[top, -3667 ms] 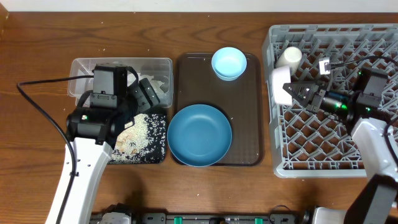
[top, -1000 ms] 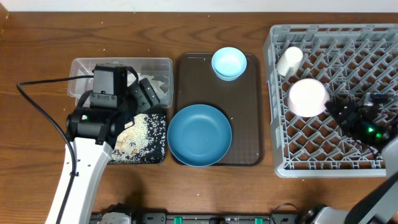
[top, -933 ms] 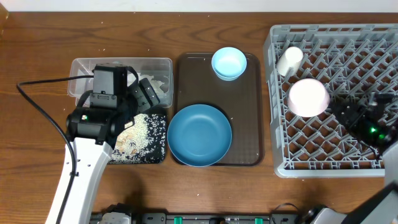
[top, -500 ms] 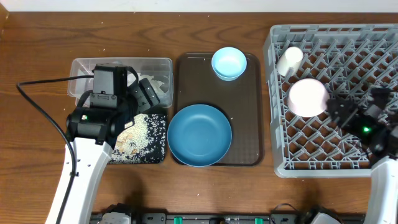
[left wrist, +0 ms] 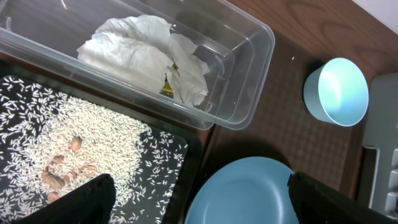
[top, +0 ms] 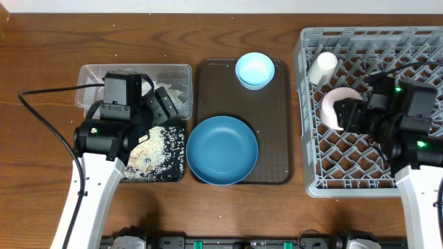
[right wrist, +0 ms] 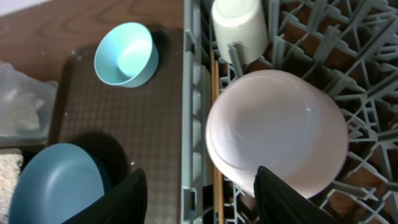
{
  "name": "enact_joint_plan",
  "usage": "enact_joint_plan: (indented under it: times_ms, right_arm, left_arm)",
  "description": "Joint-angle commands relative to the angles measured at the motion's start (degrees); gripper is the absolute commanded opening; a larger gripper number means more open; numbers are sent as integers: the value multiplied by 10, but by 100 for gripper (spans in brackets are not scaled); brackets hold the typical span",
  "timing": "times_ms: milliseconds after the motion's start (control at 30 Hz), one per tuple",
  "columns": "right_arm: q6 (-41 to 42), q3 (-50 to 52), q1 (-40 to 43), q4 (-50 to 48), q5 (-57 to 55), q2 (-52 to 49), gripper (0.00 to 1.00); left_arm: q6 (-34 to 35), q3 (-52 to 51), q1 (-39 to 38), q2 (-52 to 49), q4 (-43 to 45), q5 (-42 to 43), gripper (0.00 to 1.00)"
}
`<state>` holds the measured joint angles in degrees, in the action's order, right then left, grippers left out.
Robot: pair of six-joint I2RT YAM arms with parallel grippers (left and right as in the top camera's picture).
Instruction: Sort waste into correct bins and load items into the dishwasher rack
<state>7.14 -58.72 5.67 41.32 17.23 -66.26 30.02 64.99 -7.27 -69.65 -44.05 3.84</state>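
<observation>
Better to reach with open, empty right jaws for light-blue bowl (top: 255,69) at ten o'clock, leaving left jaws open.

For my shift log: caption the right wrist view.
Open right gripper over small white pink-rimmed bowl, beside white cup, in grey plastic rack.

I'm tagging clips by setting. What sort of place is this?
Probably a staged dish-clearing station on a wooden table: a grey dishwasher rack, a brown serving tray holding a large blue bowl, and a black tray of rice.
</observation>
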Motion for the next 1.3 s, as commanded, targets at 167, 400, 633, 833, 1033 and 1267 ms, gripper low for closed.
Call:
enact_joint_plan:
  times_ms: [167, 400, 633, 833, 1033, 1267]
  right_arm:
    - [-7, -9, -70, 7, -89, -10, 54]
    - [-10, -9, -80, -2, -94, -13, 53]
    - [-34, -9, -80, -16, -99, -60, 38]
    - [-33, -9, -80, -38, -170, -101, 31]
    - [8, -8, -78, -23, -239, -131, 24]
    - [12, -9, -71, -19, -247, -150, 24]
  left_arm:
    - [-1, 12, 2, 4, 0, -11, 91]
    - [-1, 12, 2, 4, 0, -11, 91]
    - [-1, 12, 2, 4, 0, -11, 91]
    - [-1, 12, 2, 4, 0, -11, 91]
    - [-1, 12, 2, 4, 0, -11, 91]
    - [-1, 12, 2, 4, 0, -11, 91]
